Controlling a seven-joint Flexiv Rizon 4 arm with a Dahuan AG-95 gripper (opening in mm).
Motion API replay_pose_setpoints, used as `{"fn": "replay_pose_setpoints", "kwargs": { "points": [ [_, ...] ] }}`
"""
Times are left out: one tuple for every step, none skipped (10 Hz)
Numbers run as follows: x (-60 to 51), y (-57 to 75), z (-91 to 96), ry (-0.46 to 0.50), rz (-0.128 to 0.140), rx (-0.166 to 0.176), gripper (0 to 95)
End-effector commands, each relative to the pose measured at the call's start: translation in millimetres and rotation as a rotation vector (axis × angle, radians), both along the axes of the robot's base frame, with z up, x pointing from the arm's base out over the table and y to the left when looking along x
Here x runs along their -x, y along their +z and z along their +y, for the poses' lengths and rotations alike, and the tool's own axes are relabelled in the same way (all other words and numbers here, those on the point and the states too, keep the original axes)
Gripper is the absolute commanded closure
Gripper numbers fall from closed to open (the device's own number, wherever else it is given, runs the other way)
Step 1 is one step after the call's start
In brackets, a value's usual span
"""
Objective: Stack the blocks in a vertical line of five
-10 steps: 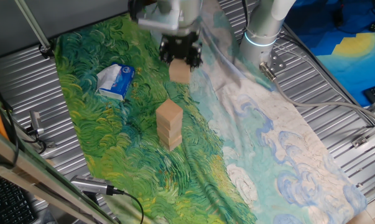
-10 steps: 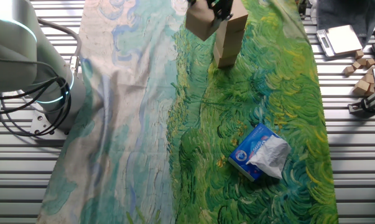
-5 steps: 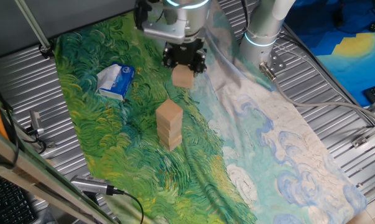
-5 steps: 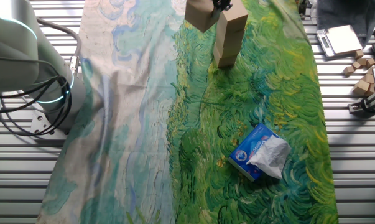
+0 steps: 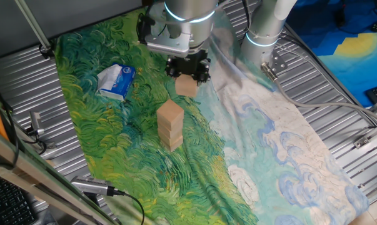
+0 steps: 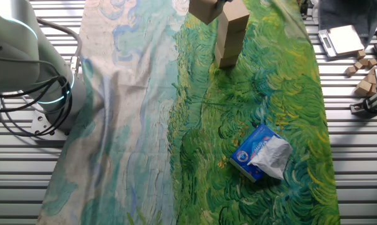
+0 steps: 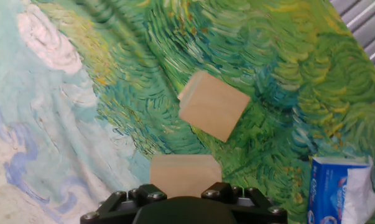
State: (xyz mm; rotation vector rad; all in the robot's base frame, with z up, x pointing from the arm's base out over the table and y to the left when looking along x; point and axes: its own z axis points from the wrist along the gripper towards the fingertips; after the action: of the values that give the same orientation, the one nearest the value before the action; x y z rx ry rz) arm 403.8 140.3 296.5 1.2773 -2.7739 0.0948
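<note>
— How is the hand [image 5: 187, 69] set?
— It is closed on a block [image 5: 186, 86], which is held clear of the cloth [image 5: 113, 131] on the desk [image 5: 25, 81].
— And the stack [image 5: 170, 125]?
— It is seen upright on the green part of the cloth, just beside and below the held block. A packet [image 5: 116, 82] is left well apart.

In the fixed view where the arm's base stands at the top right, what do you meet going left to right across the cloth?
Blue-and-white packet → stack of blocks → block held in the claw → arm base.
</note>
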Motion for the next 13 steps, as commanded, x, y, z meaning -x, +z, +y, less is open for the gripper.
{"fn": "replay_pose_setpoints", "kwargs": {
  "points": [
    [-1.1, 0.6, 0.5, -0.149, 0.031, -0.004, 95.0],
    [-1.1, 0.6, 0.5, -0.177, 0.029, -0.004, 95.0],
    [-1.1, 0.6, 0.5, -0.19, 0.028, -0.015, 95.0],
    [-1.1, 0.6, 0.5, -0.253, 0.042, -0.034, 95.0],
    [-1.1, 0.6, 0.5, -0.282, 0.047, -0.037, 95.0],
    [-1.1, 0.6, 0.5, -0.313, 0.051, -0.049, 95.0],
    [-1.1, 0.6, 0.5, -0.371, 0.055, -0.071, 95.0],
    [-1.1, 0.6, 0.5, -0.409, 0.057, -0.086, 95.0],
    [-1.1, 0.6, 0.5, -0.435, 0.058, -0.094, 95.0],
    [-1.1, 0.6, 0.5, -0.474, 0.052, -0.094, 95.0],
    [-1.1, 0.6, 0.5, -0.477, 0.047, -0.101, 95.0],
    [-1.1, 0.6, 0.5, -0.472, 0.042, -0.102, 95.0],
    [-1.1, 0.6, 0.5, -0.466, 0.042, -0.1, 95.0]
  ]
}}
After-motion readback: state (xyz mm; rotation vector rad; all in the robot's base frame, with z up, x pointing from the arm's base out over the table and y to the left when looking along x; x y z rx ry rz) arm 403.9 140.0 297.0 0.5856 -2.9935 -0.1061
